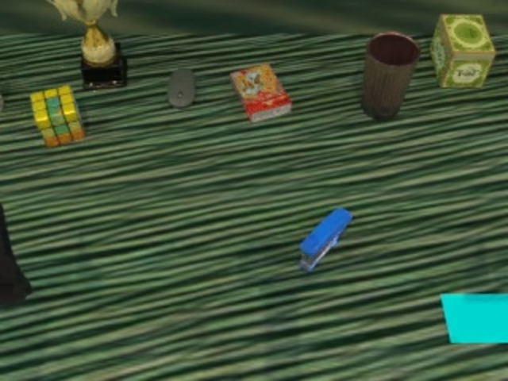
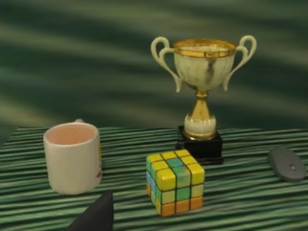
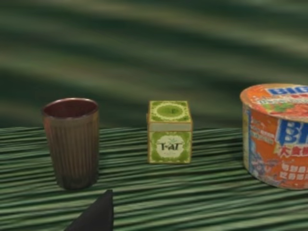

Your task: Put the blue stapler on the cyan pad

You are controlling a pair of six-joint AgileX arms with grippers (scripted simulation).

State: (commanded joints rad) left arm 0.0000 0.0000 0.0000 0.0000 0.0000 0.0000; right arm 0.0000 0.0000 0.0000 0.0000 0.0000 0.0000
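Note:
The blue stapler (image 1: 325, 238) lies slantwise on the green striped table, a little right of the middle, with its silvery tip towards the front left. The cyan pad (image 1: 477, 318) lies flat at the front right, cut by the top view's right edge, well apart from the stapler. My left arm (image 1: 9, 270) is a dark shape parked at the left edge; a dark part of its gripper (image 2: 94, 216) shows in the left wrist view. My right arm is outside the top view; a dark part of its gripper (image 3: 94, 216) shows in the right wrist view. Neither wrist view shows the stapler or the pad.
Along the back stand a trophy (image 1: 97, 48), a colour cube (image 1: 56, 116), a grey oval object (image 1: 182, 87), a red card box (image 1: 260, 91), a brown cup (image 1: 389, 74) and a green tea box (image 1: 463, 50). A white mug (image 2: 73, 156) and a noodle tub (image 3: 279, 134) appear in the wrist views.

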